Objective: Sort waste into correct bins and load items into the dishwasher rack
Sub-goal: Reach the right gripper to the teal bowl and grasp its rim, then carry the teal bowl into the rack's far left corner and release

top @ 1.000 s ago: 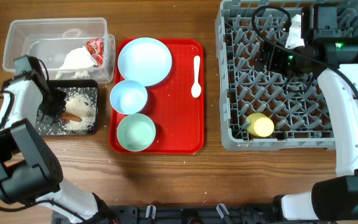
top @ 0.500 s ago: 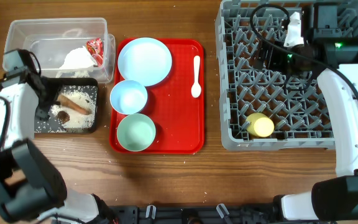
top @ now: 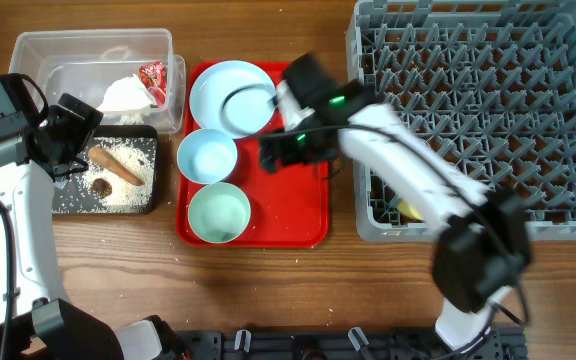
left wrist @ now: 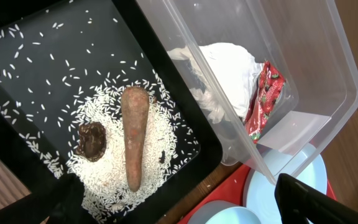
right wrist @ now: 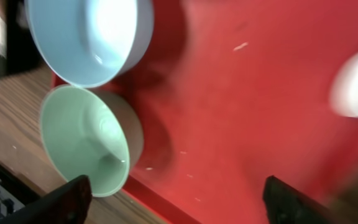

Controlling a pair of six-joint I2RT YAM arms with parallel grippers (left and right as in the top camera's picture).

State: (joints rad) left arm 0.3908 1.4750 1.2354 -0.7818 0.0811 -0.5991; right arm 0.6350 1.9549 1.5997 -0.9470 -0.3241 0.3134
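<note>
My left gripper [top: 68, 140] [left wrist: 179, 208] hangs open and holds nothing, above the black tray [top: 144, 137] [left wrist: 191, 121]. That bin holds white rice crumbs [left wrist: 107, 168], a brown stick [top: 114, 165] [left wrist: 134, 137] and a brown lump [top: 98, 187] [left wrist: 92, 140]. The clear tub [top: 28, 60] [left wrist: 316, 56] holds white tissue [top: 123, 95] [left wrist: 225, 65] and a red wrapper [top: 153, 78] [left wrist: 263, 99]. My right gripper [top: 276, 152] [right wrist: 179, 205] is open over the red serving tray [top: 298, 215] [right wrist: 229, 93], right of the pale blue bowl [top: 208, 155] [right wrist: 86, 37] and the mint bowl [top: 218, 212] [right wrist: 82, 140]. The plate [top: 228, 95] lies behind them. A white blur [right wrist: 356, 87] may be the spoon, which my right arm hides in the overhead view.
The grey dishwasher rack [top: 468, 90] fills the right side. A bit of the yellow cup [top: 406, 211] shows in its near left corner, under my right arm. That arm reaches from the rack across the tray's right half. Bare wood runs along the front.
My left gripper opened, let go of the brown stick in the black tray, and drew back to the left. My right arm swung from the rack to over the red tray.
</note>
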